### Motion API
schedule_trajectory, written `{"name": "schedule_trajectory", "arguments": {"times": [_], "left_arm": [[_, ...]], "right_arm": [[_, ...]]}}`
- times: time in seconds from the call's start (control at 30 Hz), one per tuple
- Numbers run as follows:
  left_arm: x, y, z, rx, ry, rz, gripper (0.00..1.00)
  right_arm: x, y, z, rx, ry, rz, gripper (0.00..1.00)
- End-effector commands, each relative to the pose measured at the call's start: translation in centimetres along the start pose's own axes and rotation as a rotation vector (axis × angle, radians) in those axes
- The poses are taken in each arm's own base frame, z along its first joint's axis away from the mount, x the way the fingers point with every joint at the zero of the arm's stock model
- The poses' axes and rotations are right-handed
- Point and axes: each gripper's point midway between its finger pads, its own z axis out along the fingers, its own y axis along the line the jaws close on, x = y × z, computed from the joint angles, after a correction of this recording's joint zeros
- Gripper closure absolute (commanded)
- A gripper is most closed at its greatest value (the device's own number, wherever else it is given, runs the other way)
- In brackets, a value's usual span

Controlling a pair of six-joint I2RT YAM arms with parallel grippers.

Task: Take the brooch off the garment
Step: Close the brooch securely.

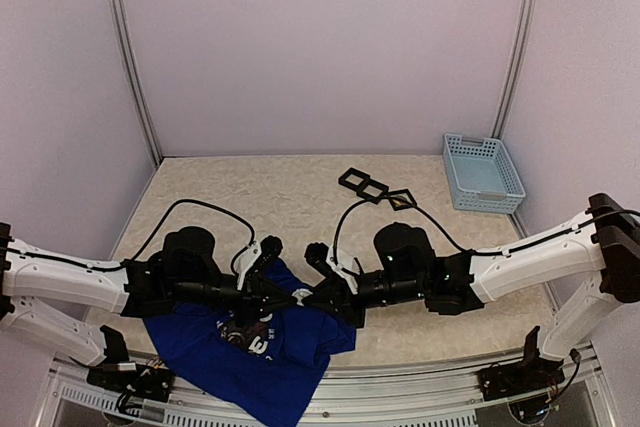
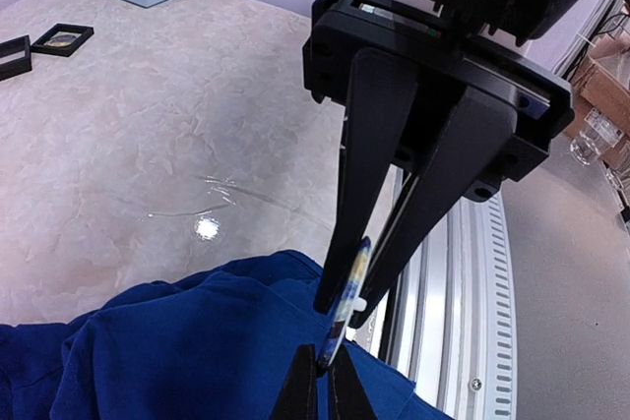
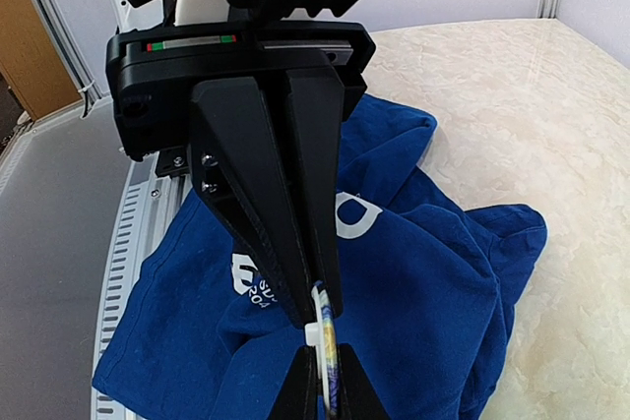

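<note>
The garment (image 1: 250,352) is a crumpled royal-blue T-shirt with white lettering at the table's near edge; it also shows in the left wrist view (image 2: 177,341) and the right wrist view (image 3: 433,272). The brooch (image 3: 331,366) is a thin round disc with a blue-yellow face and a white back clip, seen edge-on (image 2: 346,287) just above the cloth. My left gripper (image 2: 326,366) and right gripper (image 3: 328,373) meet tip to tip over the shirt. Each is shut on an opposite edge of the brooch. In the top view the left gripper (image 1: 290,298) and right gripper (image 1: 313,296) hide most of the brooch.
Black square frames (image 1: 364,185) lie at the back centre of the table, also in the left wrist view (image 2: 61,38). A light-blue basket (image 1: 483,171) stands at the back right. The metal rail (image 1: 400,384) runs along the table's near edge under the shirt.
</note>
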Motion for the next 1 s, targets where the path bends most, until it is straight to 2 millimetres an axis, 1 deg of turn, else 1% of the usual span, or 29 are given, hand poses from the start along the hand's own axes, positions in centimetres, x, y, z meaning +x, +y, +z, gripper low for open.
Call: {"name": "schedule_trajectory", "arguments": {"times": [0.0,0.1,0.2,0.3,0.5,0.7,0.97], "left_arm": [[-1.7,-3.0,0.1,0.129,-0.045,0.032,1.0],[-1.8,-3.0,0.0,0.126,-0.049,0.034,1.0],[-1.9,-2.9,-0.1,0.119,-0.051,0.032,1.0],[-1.9,-2.2,0.0,0.086,-0.049,0.021,1.0],[-1.8,-0.8,-0.3,0.033,-0.053,-0.016,1.0],[-2.0,-0.2,-0.7,0.02,-0.069,-0.036,1.0],[-2.1,0.0,-0.9,0.016,-0.078,-0.043,1.0]], "right_arm": [[-0.8,-3.0,0.0,0.164,-0.017,0.001,0.93],[-1.0,-3.5,-0.3,0.196,-0.023,0.009,0.93],[-1.2,-3.6,-0.6,0.203,-0.04,0.008,0.93],[-1.5,-3.5,-1.1,0.208,-0.059,0.002,0.93],[-2.1,-3.9,-2.4,0.25,-0.102,0.003,0.91],[-2.6,-4.1,-3.1,0.268,-0.126,0.004,0.91],[-2.4,-5.2,-3.6,0.323,-0.128,0.024,0.91]]}}
